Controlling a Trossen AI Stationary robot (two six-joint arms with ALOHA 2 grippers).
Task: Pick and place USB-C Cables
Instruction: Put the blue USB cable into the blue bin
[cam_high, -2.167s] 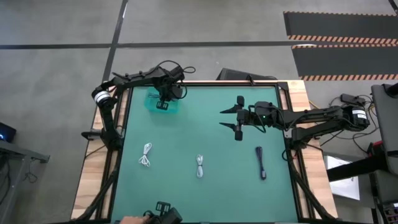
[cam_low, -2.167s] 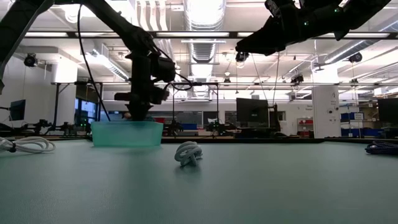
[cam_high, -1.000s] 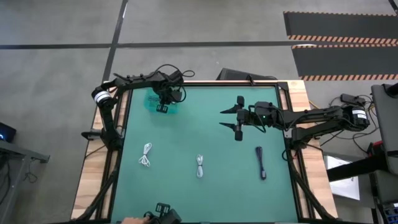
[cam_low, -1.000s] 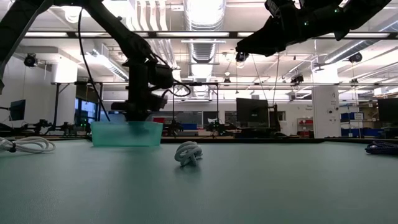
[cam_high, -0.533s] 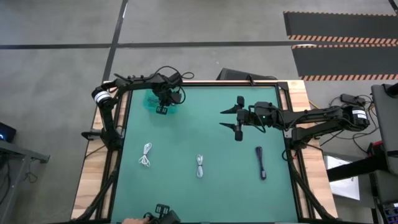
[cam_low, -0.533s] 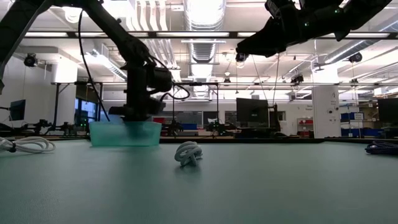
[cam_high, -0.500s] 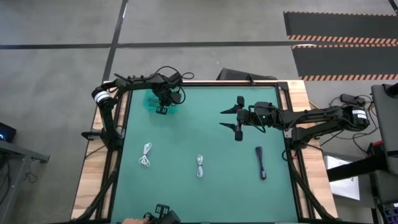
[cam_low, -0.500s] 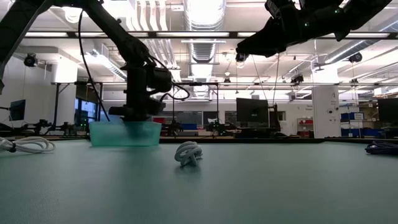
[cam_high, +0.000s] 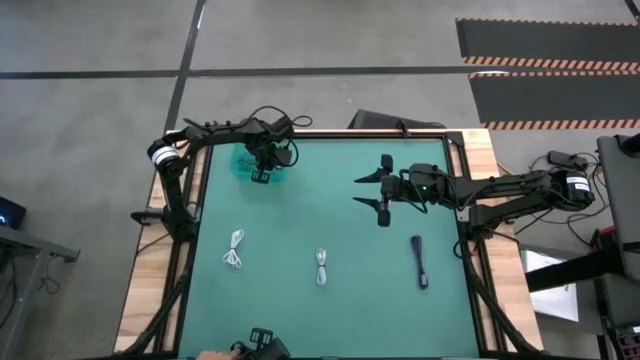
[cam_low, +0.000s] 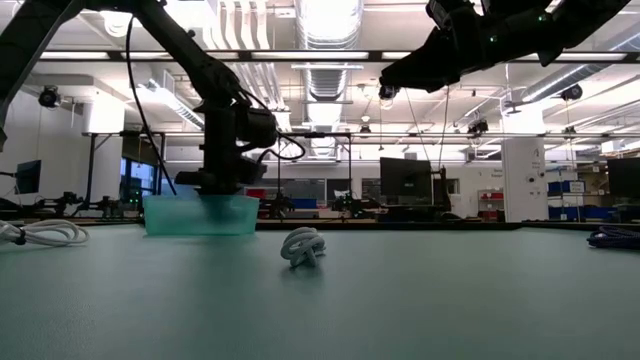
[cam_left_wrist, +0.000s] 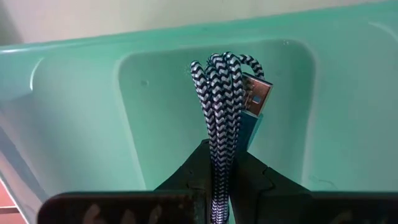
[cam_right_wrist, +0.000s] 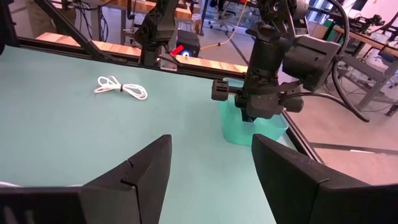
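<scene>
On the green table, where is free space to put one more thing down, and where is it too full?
Free: the mat between the teal bin and the two white cables, and the near strip in front of the cables. Crowded: the bin corner, where the left hand holds a braided cable, and under the open right hand beside the black cable.

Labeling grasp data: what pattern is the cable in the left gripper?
Black-and-white braided zigzag cable; left wrist view shows it best.
</scene>
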